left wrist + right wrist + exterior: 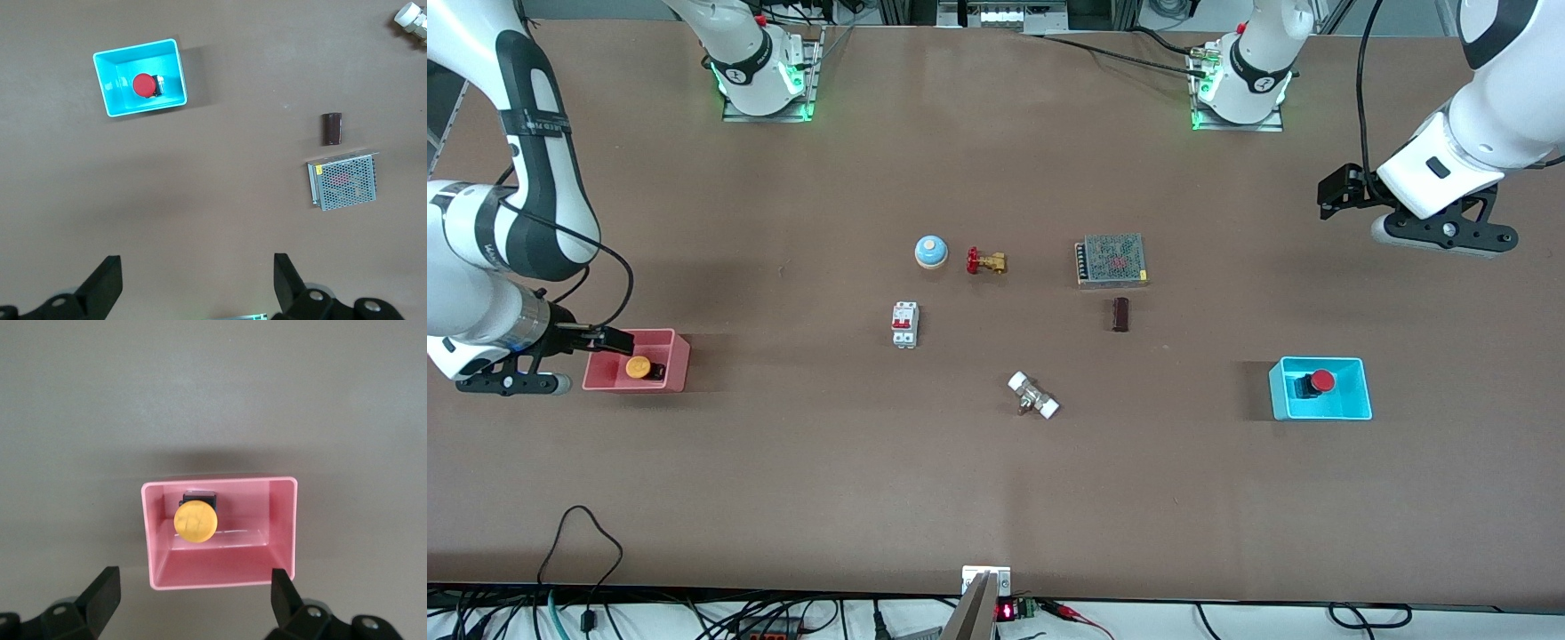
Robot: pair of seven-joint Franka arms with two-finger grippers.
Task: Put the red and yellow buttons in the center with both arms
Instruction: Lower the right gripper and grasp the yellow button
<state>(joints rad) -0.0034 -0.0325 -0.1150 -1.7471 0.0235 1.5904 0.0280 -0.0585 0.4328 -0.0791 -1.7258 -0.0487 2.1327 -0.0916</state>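
Note:
The yellow button lies in the pink bin toward the right arm's end of the table. In the right wrist view the yellow button shows cap up inside the pink bin. My right gripper is open and empty over that bin's edge. The red button lies in the blue bin toward the left arm's end, and the left wrist view shows the red button in the blue bin. My left gripper is open and empty, high over bare table.
Around the middle of the table lie a blue dome bell, a brass valve with a red handle, a metal mesh box, a dark brown cylinder, a white circuit breaker and a white-ended fitting.

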